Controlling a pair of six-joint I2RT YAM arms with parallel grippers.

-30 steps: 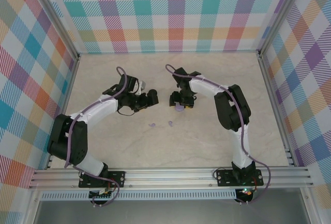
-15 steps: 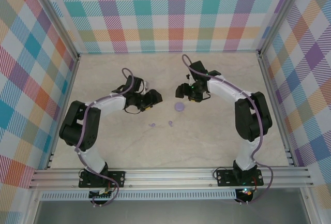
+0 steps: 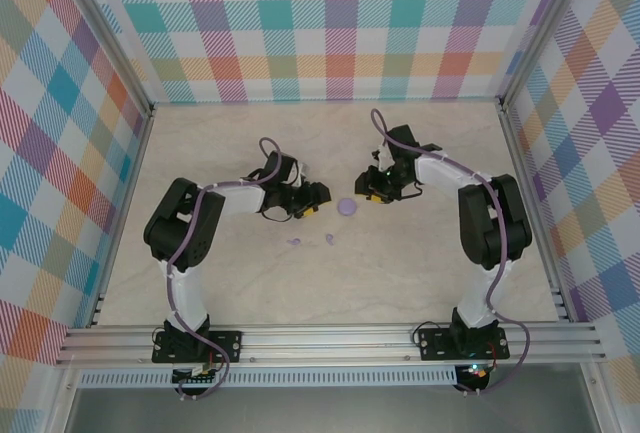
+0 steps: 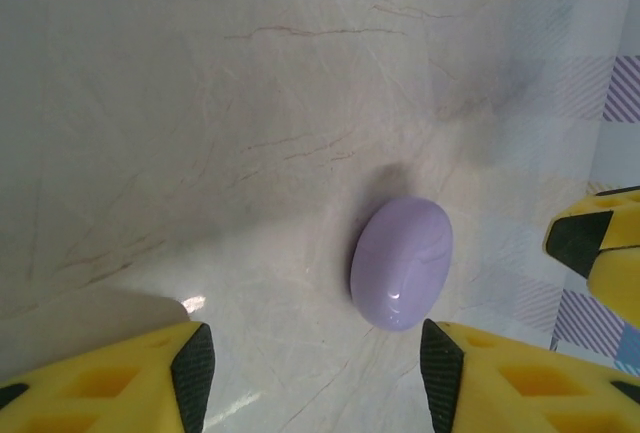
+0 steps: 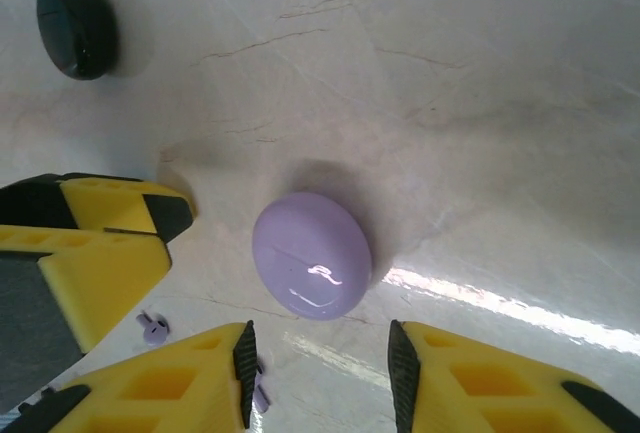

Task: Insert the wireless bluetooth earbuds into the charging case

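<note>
Both claws stand spread apart and hold nothing. The left claw (image 4: 315, 368) and the right claw (image 5: 322, 373) point at the same lilac charging case (image 5: 310, 255) from opposite sides, each very near to it. The case lies shut on the counter (image 3: 420, 263), between the two arms. The lilac earbuds (image 3: 329, 240) lie on the counter a little nearer to the arm bases, apart from the case.

I think the first danger is that the two claws meet each other, because they come at one small thing head-on. The case is also smooth and glossy like a pebble, so if one claw pinches it off-centre it may squirt out or slide away. A low sweep of the left claw could push the tiny earbuds aside. A black case (image 5: 78, 25) lies further off.

I can read no brand or label. On the lid there is a small pale squiggle, perhaps a logo or only a reflection; I cannot tell which
</note>
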